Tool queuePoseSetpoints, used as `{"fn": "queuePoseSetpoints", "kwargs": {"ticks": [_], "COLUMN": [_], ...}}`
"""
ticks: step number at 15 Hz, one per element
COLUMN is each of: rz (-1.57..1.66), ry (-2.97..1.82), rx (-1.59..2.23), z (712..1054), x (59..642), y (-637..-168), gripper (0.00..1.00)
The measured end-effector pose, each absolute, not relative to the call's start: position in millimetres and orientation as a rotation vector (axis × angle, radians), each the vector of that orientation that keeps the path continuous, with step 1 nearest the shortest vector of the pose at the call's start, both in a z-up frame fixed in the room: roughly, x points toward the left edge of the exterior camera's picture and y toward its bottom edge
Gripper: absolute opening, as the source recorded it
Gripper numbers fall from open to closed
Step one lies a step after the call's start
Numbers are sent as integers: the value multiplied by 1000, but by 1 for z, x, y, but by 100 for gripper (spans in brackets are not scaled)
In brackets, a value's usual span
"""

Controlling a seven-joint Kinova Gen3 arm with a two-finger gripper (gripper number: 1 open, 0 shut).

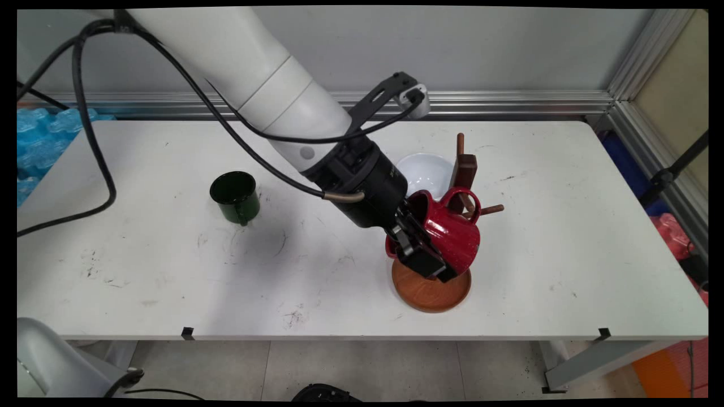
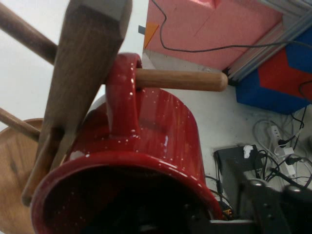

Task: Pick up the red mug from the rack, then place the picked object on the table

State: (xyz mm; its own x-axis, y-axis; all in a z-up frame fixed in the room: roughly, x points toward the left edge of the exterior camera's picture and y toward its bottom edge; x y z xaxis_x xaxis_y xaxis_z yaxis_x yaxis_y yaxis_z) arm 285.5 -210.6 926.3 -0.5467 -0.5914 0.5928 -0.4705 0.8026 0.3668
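Observation:
A red speckled mug (image 1: 452, 237) is tilted on its side against a wooden mug tree (image 1: 464, 169). Its handle (image 2: 122, 92) is looped over one of the tree's side pegs (image 2: 180, 79). My gripper (image 1: 421, 254) is shut on the mug's rim, coming in from the left, above the tree's round wooden base (image 1: 430, 294). In the hand view the mug's open mouth (image 2: 122, 195) fills the bottom and the dark post (image 2: 83, 73) crosses the upper left. Another bare peg (image 1: 460, 144) points up behind the post.
A dark green mug (image 1: 235, 195) stands upright at the table's left middle. A white bowl (image 1: 424, 172) sits just behind the arm, next to the mug tree. The table's front edge (image 1: 362, 333) runs close below the wooden base.

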Motion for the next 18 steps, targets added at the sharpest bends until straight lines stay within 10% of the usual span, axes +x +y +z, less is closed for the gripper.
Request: {"fn": "queuePoseSetpoints", "kwargs": {"ticks": [18], "rz": [-213], "ry": [-2266], "rx": [702], "z": [936], "x": [286], "y": [-199], "gripper": [0]}}
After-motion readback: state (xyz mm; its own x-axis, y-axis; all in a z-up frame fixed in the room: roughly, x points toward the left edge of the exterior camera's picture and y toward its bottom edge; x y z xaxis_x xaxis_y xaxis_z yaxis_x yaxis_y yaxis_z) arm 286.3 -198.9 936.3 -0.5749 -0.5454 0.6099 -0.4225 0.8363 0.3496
